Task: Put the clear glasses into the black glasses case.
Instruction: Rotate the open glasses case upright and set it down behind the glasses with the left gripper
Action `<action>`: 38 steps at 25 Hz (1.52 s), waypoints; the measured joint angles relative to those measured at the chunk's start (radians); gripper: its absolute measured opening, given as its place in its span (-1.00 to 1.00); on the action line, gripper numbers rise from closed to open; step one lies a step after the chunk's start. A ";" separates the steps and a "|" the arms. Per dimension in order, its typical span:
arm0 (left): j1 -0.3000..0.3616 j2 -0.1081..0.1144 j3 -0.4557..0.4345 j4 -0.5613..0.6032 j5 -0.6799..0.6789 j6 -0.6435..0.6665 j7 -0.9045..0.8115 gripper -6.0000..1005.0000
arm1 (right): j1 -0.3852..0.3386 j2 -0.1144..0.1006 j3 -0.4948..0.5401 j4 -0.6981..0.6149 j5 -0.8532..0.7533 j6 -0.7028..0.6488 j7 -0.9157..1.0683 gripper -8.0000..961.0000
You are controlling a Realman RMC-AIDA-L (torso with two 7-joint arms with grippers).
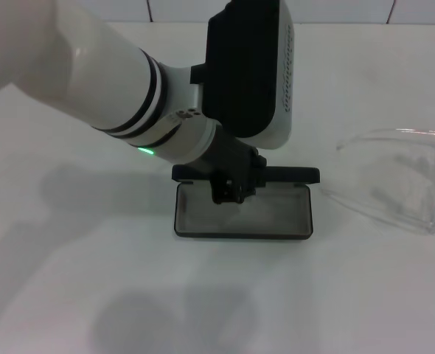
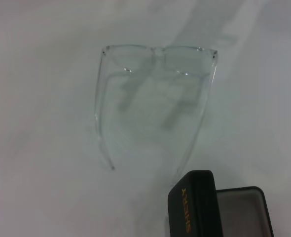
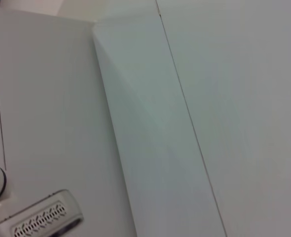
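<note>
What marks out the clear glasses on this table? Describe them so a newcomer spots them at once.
Start at the white table and find the open black glasses case near the middle, under the left gripper. Look to the robot's right of it: the clear glasses lie there apart from it, arms unfolded. Unlike the dark case, they are fully transparent.

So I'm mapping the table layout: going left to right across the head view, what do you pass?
Left arm's white forearm → left gripper over the open black glasses case → clear glasses lying apart on the table.
</note>
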 joint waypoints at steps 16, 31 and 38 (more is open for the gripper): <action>-0.073 0.000 0.000 -0.180 -0.057 -0.134 0.034 -0.44 | -0.064 -0.001 0.078 0.029 -0.005 -0.063 -0.019 0.76; -0.062 0.000 0.012 -0.185 -0.058 -0.163 0.058 -0.36 | -0.067 -0.005 0.078 0.028 -0.011 -0.056 -0.019 0.75; -0.042 0.002 -0.035 -0.094 -0.139 -0.135 0.054 -0.12 | -0.056 -0.025 0.068 -0.015 -0.061 0.003 -0.002 0.75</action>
